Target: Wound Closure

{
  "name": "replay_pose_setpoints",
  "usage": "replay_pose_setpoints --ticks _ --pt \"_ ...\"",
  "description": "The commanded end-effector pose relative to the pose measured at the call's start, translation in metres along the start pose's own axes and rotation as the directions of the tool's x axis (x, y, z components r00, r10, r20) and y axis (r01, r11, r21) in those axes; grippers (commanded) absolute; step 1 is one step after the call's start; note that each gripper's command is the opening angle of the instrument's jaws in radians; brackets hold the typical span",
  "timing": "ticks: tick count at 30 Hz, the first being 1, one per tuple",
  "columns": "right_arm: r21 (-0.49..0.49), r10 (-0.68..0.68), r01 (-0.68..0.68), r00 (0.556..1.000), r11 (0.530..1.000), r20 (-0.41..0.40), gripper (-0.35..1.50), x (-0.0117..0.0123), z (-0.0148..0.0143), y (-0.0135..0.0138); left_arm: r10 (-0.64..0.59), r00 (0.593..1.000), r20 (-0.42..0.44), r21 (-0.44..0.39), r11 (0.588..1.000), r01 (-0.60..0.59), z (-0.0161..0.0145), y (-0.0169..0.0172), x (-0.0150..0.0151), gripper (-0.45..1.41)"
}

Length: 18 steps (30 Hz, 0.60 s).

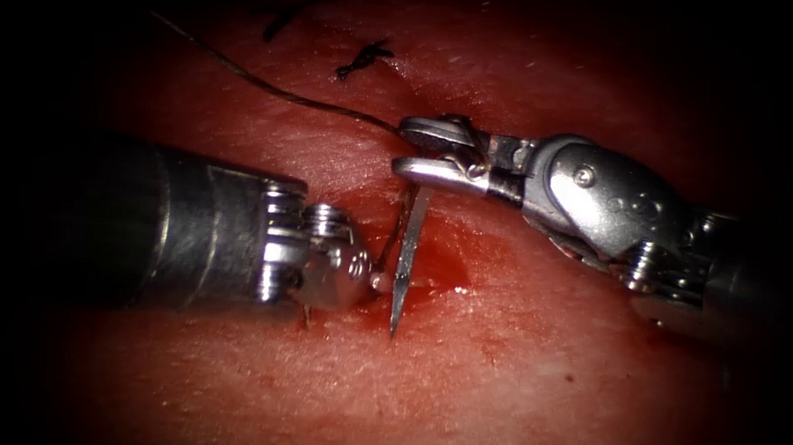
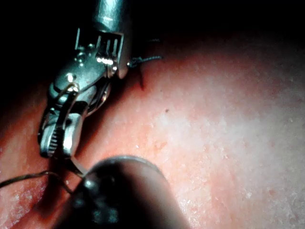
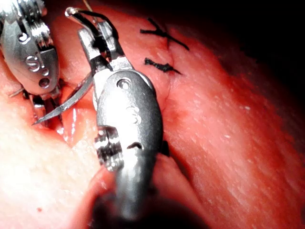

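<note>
the right gripper pinches the curved steel needle near its thread end, point hanging free over the red wet cut; keep that pinch firm, while the left gripper points down at the tissue, its state untellable.

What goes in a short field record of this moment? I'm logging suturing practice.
needle: hangs tip down, upper end at right tool; tip seems clear of tissue
right tool: meets needle's upper end and thread; hold unclear
left tool: just left of needle; hold unclear
thread: trails up-left from right tool
tied stitch: beyond the right tool
red fluid: beside needle
</note>
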<state>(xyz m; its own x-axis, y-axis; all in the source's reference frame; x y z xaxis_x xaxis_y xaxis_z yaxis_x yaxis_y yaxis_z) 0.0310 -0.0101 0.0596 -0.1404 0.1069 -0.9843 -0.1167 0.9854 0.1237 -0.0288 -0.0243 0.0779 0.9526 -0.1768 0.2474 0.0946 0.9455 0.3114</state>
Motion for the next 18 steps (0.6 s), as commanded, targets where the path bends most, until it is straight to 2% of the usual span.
replay_pose_setpoints --ticks 1,5,8,12,18 --pt "-0.001 -0.031 0.031 1.000 1.000 -0.002 -0.35 -0.0005 0.0006 0.0008 0.001 1.000 -0.006 0.003 1.000 -0.001 0.0004 -0.0001 -0.0006 0.27" --pt "-0.003 -0.098 0.098 0.995 0.995 -0.002 -0.35 -0.0007 0.0005 0.0007 0.013 0.999 -0.031 0.047 0.999 -0.011 0.0007 -0.0009 -0.0007 0.34" --pt "-0.005 -0.130 0.130 0.991 0.991 0.000 -0.35 -0.0008 0.0006 0.0004 0.016 1.000 -0.012 0.091 0.996 -0.015 0.0010 -0.0011 -0.0008 0.53" --pt "-0.010 -0.167 0.167 0.986 0.986 0.000 -0.35 -0.0009 0.0007 0.0003 0.019 1.000 0.015 0.140 0.990 -0.021 0.0006 -0.0018 -0.0011 0.58" --pt "-0.004 -0.226 0.226 0.974 0.974 0.010 -0.35 -0.0017 0.0007 -0.0009 0.019 0.999 0.042 0.159 0.987 -0.025 -0.0003 -0.0026 -0.0015 0.58"
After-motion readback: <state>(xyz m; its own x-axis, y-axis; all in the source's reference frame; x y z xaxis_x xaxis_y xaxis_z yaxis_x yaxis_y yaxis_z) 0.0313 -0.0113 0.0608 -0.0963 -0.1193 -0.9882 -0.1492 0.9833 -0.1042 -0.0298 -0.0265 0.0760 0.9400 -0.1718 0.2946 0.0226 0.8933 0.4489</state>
